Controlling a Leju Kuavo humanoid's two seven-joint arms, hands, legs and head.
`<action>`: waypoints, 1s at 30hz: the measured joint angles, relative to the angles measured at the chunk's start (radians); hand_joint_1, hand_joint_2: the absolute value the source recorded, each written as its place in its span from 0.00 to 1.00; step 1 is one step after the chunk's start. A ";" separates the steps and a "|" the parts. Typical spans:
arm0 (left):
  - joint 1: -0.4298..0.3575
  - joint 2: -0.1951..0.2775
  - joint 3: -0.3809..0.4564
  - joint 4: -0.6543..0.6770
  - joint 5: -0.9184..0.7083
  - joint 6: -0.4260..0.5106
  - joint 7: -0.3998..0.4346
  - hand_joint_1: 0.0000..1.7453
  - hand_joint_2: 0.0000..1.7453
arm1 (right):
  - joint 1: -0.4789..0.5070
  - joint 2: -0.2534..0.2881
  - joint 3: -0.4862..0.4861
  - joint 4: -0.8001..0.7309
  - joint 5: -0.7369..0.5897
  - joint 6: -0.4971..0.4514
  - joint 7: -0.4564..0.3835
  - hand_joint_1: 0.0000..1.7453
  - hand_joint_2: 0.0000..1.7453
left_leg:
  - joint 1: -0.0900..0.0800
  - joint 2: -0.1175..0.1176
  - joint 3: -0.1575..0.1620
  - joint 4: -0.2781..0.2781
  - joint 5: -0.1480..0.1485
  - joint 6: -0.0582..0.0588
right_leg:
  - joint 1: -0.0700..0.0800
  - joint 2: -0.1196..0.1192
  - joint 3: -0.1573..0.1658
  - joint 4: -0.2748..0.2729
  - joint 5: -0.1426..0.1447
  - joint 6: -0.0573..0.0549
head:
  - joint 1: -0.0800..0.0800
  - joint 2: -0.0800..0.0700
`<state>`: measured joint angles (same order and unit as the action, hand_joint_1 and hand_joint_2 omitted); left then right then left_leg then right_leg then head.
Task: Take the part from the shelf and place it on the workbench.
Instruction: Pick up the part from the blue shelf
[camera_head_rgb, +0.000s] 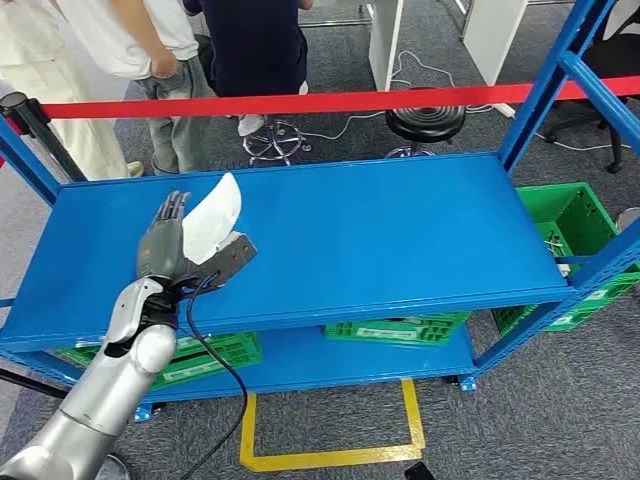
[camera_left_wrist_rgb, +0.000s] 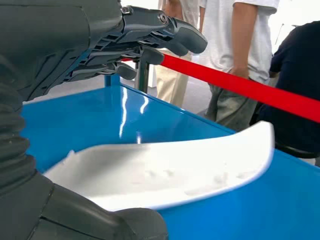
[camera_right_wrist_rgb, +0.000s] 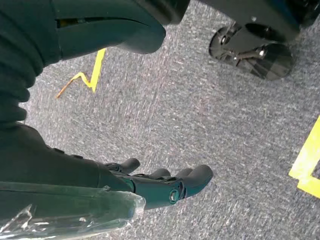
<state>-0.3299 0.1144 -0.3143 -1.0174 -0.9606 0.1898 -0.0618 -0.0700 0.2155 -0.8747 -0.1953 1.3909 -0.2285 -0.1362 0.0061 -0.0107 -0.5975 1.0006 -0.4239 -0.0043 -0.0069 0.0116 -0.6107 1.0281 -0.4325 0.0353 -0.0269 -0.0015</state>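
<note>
Here the left arm reaches up and forward over the near edge of the blue shelf (camera_head_rgb: 340, 230), toward its left end, with the left hand (camera_head_rgb: 167, 245) raised above the shelf's top board. The fingers (camera_head_rgb: 172, 208) stretch out nearly straight toward the far edge, and the thumb (camera_left_wrist_rgb: 94, 220) lies under the white curved part (camera_head_rgb: 213, 217). The part sits in the gap between thumb and fingers, its broad shell standing clear of the palm and fingers and rising past the fingertips toward the red barrier tape (camera_head_rgb: 302, 101) beyond the shelf. Whether the hand truly clamps the part or merely cradles it, I cannot tell.

The right hand (camera_right_wrist_rgb: 166, 182) hangs over the grey carpet (camera_right_wrist_rgb: 211, 110), fingers spread loosely apart, holding nothing.
</note>
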 joint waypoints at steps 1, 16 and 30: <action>0.000 0.000 0.000 0.000 0.000 0.000 0.000 0.00 1.00 | 0.000 0.000 0.000 0.000 0.000 0.000 0.000 0.00 1.00 | 0.002 0.000 0.001 -0.002 0.001 0.002 | 0.000 -0.001 -0.005 0.007 -0.006 0.003 | 0.001 0.000; -0.007 -0.001 0.001 0.043 0.010 -0.018 -0.013 0.00 1.00 | -0.004 0.000 -0.008 0.000 0.000 0.000 -0.002 0.00 1.00 | -0.003 -0.001 0.007 -0.001 -0.002 -0.014 | -0.002 0.001 0.007 0.004 -0.005 -0.010 | 0.008 0.000; -0.004 -0.013 0.000 0.095 0.007 -0.001 -0.030 0.00 1.00 | -0.003 0.000 -0.010 0.000 0.000 -0.001 0.000 0.00 1.00 | -0.005 0.000 0.000 0.001 -0.002 -0.013 | 0.001 0.001 0.001 0.000 0.001 -0.011 | 0.001 0.000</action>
<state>-0.3342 0.1012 -0.3143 -0.9226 -0.9536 0.1887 -0.0916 -0.0729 0.2155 -0.8850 -0.1953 1.3912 -0.2296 -0.1366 0.0013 -0.0109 -0.5972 1.0011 -0.4259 -0.0173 -0.0060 0.0129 -0.6101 1.0277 -0.4310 0.0247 -0.0261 -0.0015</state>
